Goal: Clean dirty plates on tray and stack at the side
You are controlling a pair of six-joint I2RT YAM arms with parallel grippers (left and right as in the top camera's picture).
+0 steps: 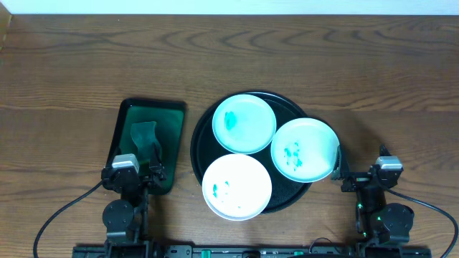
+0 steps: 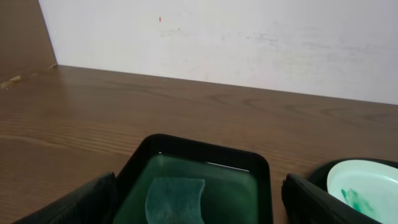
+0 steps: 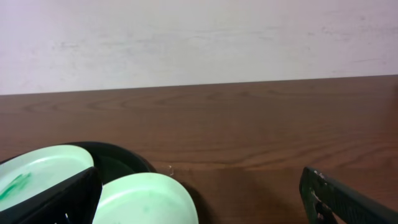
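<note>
Three white plates [image 1: 244, 122] with green smears are sitting close together on the big black tray [image 1: 199, 143] in the middle of the table [image 1: 72, 64]. The left gripper [image 2: 198, 210] is hanging over the near end of the small green tray [image 1: 170, 136], where a cloth [image 1: 143, 134] is lying, and its fingers are standing wide apart, holding nothing. The right gripper [image 3: 202, 202] is hanging just beside the right plate [image 1: 304, 149], also with fingers wide apart and empty.

Dark wood-grain table [image 1: 301, 57] runs back to a plain, scuffed white wall [image 2: 249, 37]
</note>
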